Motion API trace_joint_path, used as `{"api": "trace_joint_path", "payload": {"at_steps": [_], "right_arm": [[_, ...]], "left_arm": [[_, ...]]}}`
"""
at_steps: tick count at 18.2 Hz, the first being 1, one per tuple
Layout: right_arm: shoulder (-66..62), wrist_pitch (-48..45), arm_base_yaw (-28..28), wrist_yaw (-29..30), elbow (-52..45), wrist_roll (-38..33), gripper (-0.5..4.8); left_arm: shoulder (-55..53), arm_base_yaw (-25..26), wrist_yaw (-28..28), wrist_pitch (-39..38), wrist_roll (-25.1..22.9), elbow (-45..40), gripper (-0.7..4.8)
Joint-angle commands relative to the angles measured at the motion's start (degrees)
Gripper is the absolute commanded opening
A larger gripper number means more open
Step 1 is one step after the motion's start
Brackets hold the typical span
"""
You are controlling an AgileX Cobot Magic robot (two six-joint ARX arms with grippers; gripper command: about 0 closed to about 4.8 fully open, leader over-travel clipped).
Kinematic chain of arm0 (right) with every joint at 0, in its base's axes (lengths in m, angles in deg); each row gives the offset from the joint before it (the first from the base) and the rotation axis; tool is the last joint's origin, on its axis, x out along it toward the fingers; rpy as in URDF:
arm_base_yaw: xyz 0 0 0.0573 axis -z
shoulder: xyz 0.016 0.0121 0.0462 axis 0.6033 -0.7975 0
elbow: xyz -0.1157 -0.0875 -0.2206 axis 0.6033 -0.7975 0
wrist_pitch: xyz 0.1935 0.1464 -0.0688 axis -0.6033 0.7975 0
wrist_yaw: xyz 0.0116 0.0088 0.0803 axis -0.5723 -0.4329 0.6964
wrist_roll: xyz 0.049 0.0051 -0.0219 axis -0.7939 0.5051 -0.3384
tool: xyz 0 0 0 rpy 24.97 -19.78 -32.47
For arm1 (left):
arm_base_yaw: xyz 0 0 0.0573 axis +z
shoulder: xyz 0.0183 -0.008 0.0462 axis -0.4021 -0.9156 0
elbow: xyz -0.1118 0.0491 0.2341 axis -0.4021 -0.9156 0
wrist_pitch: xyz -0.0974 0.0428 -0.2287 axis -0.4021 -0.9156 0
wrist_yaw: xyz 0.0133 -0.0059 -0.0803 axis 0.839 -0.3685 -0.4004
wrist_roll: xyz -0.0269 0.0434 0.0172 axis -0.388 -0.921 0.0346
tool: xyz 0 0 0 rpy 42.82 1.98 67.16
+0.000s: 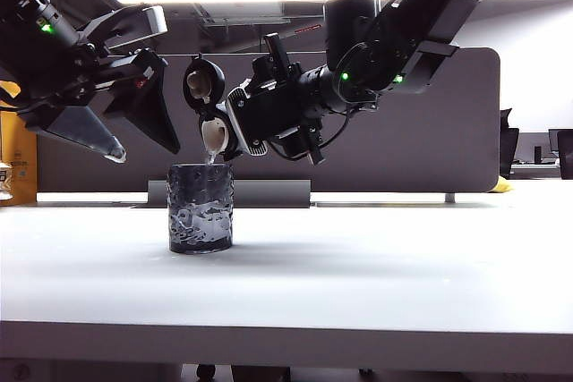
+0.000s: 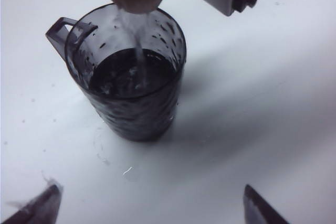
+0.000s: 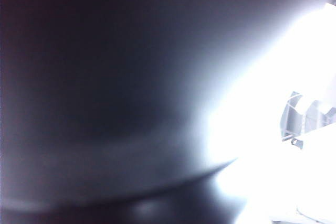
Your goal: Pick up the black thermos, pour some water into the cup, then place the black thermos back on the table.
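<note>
Now pouring. Right end effector [image 1: 269, 118] clamps the black thermos [image 1: 235, 123] tipped near level, spout over the cup [image 1: 200, 207] on the tabletop [image 1: 376, 266]. Left end effector [image 1: 143, 145] hangs wide open, empty, beside. Keep tilt gentle; the stream should stay centred.

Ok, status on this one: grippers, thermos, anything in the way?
Right gripper holds black thermos tipped, pouring into cup. Left gripper open, empty, hovering beside it. Nothing blocking.
</note>
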Motion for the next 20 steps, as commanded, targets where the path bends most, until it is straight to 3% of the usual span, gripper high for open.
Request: {"api": "trace_joint_path", "payload": {"at_steps": [1,20], "right_arm": [[0.9,-5.7,-0.2,0.1,0.4,0.2,0.44],[0.9,-6.7,-0.3,0.0,0.5,4.2,0.44]], "left_arm": [[0.2,0.1,0.4,0.3,0.2,0.3,4.79],[0.2,0.1,0.4,-1.9,0.2,0.3,4.79]]}}
